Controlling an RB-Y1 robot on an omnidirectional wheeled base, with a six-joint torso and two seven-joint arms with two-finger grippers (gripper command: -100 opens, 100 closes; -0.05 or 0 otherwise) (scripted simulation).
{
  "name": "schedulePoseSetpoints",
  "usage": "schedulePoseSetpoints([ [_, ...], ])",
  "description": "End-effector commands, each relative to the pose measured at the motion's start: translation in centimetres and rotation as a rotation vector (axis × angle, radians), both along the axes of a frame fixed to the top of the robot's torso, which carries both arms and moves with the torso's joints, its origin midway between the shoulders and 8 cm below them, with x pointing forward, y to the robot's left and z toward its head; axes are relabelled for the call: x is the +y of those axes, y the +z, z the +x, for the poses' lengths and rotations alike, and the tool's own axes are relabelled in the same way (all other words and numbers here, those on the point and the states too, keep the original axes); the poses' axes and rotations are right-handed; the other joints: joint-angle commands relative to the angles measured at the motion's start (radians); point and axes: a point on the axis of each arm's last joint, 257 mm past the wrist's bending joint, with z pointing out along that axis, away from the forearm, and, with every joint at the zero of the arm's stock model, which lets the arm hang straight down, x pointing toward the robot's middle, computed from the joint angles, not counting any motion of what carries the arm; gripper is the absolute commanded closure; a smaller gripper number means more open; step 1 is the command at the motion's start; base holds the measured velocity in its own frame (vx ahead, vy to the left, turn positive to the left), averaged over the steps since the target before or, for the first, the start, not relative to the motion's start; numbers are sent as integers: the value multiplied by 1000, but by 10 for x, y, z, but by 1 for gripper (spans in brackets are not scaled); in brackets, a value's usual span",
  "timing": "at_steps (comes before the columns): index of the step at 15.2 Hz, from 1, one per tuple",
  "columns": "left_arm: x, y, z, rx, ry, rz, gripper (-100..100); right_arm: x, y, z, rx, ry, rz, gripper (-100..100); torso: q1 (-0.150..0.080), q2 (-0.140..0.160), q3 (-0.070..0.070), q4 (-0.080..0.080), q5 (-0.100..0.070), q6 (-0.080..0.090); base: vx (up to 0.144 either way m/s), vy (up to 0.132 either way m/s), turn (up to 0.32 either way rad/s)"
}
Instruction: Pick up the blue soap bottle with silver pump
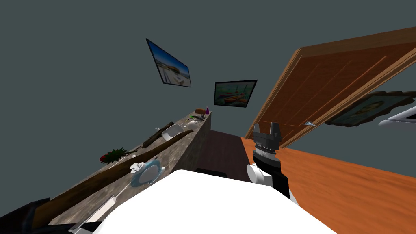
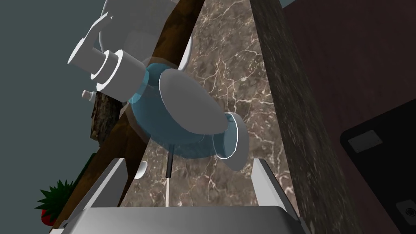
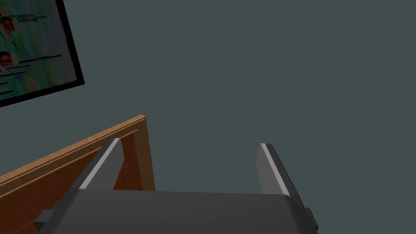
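Presently: approach step, grasp not yet made.
Our left gripper (image 2: 187, 162) has its fingers spread wide with nothing between them. The soap bottle (image 2: 178, 122) sits on the brown marbled counter (image 2: 227, 61), just beyond the fingertips. We judge the next move calls for advancing until the blades flank the body, then closing. The body is translucent blue and rounded with a flared foot; its pump (image 2: 109, 69) renders pale grey. Our right gripper (image 1: 266, 126) is likewise wide, away from the counter.

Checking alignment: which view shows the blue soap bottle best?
Left wrist view: the bottle looms large beyond the open left gripper. Head view shows it small on the counter; right wrist view points elsewhere.
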Motion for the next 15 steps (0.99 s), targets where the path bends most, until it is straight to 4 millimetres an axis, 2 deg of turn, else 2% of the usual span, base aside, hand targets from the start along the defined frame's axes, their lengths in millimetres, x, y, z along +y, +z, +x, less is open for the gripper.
schedulePoseSetpoints([
  [1, 1, 0, -5, 8, 18, -32, -100, 0, 0, 0, 0, 0, 0, 0, 0, 0, 0, 0, 0, 0, 63, 13, -24],
  [2, 5, 0, -19, 44, 36, -56, -100, 0, 0, 0, 0, 0, 0, 0, 0, 1, 0, 0, 0, 0, 73, 8, -60],
  [4, 5, 0, -19, 39, 47, -79, -100, 0, 0, 0, 0, 0, 0, 0, 0, 1, 0, 0, 0, 0, 70, 11, -43],
  [5, 8, 0, -31, 73, 66, -102, -100, 0, 0, 0, 0, 0, 0, 0, 0, 1, 1, 0, 0, 0, 78, 13, -56],
  [7, 8, 0, -31, 68, 78, -123, -100, 0, 0, 0, 0, 0, 0, 0, 0, 0, 0, 0, 0, 0, 77, 14, -48],
  [8, 11, 2, -43, 99, 98, -149, -100, 0, 0, 0, 0, 0, 0, 0, 0, 1, 0, 0, 0, 0, 72, 2, -63],
  [10, 11, 2, -43, 95, 108, -166, -100, 0, 0, 0, 0, 0, 0, 0, -1, 1, 0, 0, 0, 0, 67, 1, -40],
  [11, 13, 3, -54, 123, 129, -193, -100, 0, 0, 0, 0, 0, 0, 0, -1, 1, 1, 0, 0, 0, 67, 3, -55],
  [13, 13, 3, -54, 120, 137, -206, -100, 0, 0, 0, 0, 0, 0, 0, -1, 1, 1, 0, 0, 0, 68, 7, -44],
  [14, 15, 5, -64, 146, 160, -235, -100, 0, 0, 0, 0, 0, 0, 0, -1, 1, 1, 0, 0, 0, 71, 7, -58],
  [15, 15, 5, -64, 143, 166, -244, -100, 0, 0, 0, 0, 0, 0, 0, -1, 1, 1, 0, 0, 0, 79, 2, -57],
])
